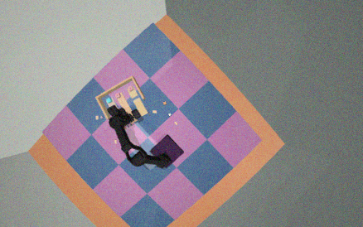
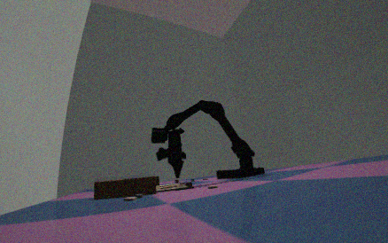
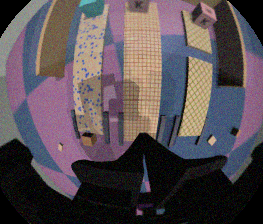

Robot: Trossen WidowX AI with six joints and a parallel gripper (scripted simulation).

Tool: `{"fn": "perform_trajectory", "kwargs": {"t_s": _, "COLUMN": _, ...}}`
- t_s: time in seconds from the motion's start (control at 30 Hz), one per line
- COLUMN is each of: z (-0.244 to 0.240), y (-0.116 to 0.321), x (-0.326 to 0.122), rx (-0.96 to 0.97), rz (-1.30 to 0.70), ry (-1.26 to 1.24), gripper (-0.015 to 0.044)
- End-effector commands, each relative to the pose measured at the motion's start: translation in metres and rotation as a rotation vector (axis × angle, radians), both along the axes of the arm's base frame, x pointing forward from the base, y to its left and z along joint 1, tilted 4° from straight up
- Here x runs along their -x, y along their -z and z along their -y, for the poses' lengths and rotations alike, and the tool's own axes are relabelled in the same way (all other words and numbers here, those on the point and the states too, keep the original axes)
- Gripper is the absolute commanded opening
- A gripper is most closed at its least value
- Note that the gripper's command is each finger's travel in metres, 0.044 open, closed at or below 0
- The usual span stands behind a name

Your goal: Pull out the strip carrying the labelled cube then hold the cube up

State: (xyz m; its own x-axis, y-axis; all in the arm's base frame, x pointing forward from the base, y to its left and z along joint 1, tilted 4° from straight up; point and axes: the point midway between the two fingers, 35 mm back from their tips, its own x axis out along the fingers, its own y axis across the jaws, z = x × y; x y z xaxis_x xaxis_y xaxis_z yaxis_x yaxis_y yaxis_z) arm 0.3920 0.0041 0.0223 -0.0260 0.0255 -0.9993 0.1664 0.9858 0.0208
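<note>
My gripper [image 2: 177,178] [image 3: 142,135] is shut and empty, low over the near end of the middle strip [image 3: 142,75] [image 1: 123,103]. That strip has a brown grid and no visible break; a pink cube marked K [image 3: 138,4] [image 1: 118,95] sits at its far end. The right strip, crosshatched, is in two pieces with a gap: a near piece [image 3: 197,95] [image 1: 140,107] and a far piece [image 3: 197,32] carrying another pink K cube [image 3: 203,15] [image 1: 131,89]. The blue-dotted left strip [image 3: 89,55] has a teal cube [image 3: 92,6] [image 1: 108,100] at its far end; its marking is not visible.
A three-sided wooden wall [image 2: 126,188] [image 3: 231,45] surrounds the strips' far ends. Thin dark upright guides [image 3: 106,127] stand beside the near ends. A brown block [image 3: 88,139] lies by the left strip's near end; a pale chip [image 3: 211,140] lies right. A dark square [image 1: 170,150] is beside the arm's base.
</note>
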Motion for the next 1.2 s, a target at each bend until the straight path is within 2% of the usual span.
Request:
{"fn": "perform_trajectory", "kwargs": {"t_s": 0.0, "z": 0.0, "y": 0.009, "x": 0.001, "rx": 0.004, "rz": -0.003, "ry": 0.003, "gripper": 0.0}}
{"fn": "perform_trajectory", "kwargs": {"t_s": 0.47, "z": -0.002, "y": 0.03, "x": 0.004, "rx": 0.004, "rz": -0.003, "ry": 0.003, "gripper": 0.0}}
{"fn": "perform_trajectory", "kwargs": {"t_s": 1.17, "z": -0.002, "y": 0.031, "x": 0.004, "rx": 0.004, "rz": -0.003, "ry": 0.003, "gripper": 0.0}}
